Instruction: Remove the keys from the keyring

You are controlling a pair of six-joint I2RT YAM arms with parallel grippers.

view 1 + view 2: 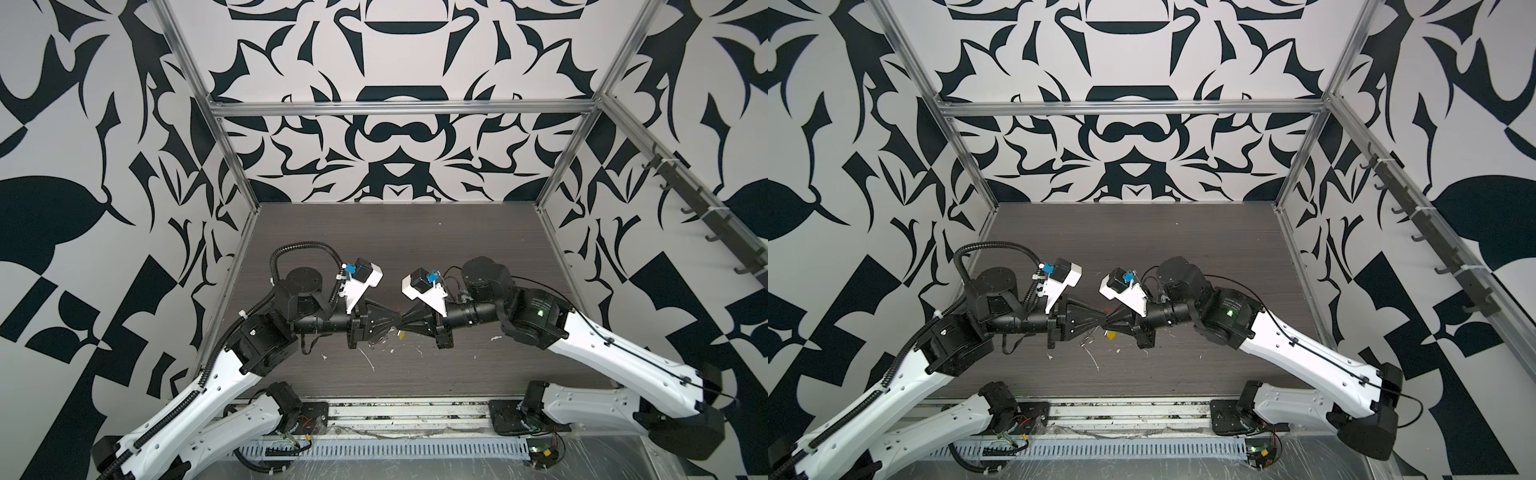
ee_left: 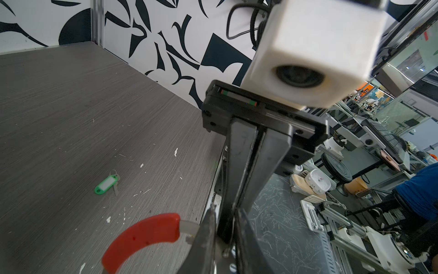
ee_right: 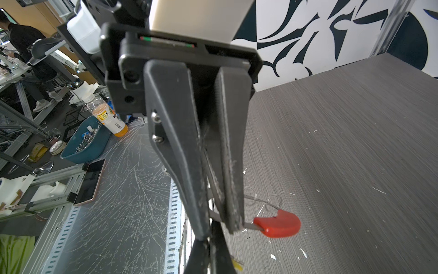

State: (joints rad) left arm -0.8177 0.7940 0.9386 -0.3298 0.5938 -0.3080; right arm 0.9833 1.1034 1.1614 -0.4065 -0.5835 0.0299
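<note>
1. L gripper [image 1: 395,324] & R gripper [image 3: 221,227] meet tip to tip above the table [image 2: 71,106].
2. R fingers [image 3: 233,189] are pressed together, pinching the keyring [image 3: 248,225]. It is a thin grey band that comes out just past their tips.
3. Red strip [image 3: 277,223] sits on that band, just beyond the R fingertips. It is curved, w/ bare band showing at its end in the L wrist view.
4. L fingers [image 2: 207,237] stand w/ a narrow gap, and the R tips reach into it. Can't tell if the L fingers pinch anything.
5. Yellow tag [image 3: 237,263] is just beside a R finger, under the meeting tips in both top views. Hanging or lying, can't tell.
6. Green tag [image 2: 106,184] lies flat on the table, well apart from both sets of fingers, off the band.
7. Thin wire loops [image 3: 273,201] show near the red strip, beyond the R tips. Too blurred to tell what they hang on.
</note>
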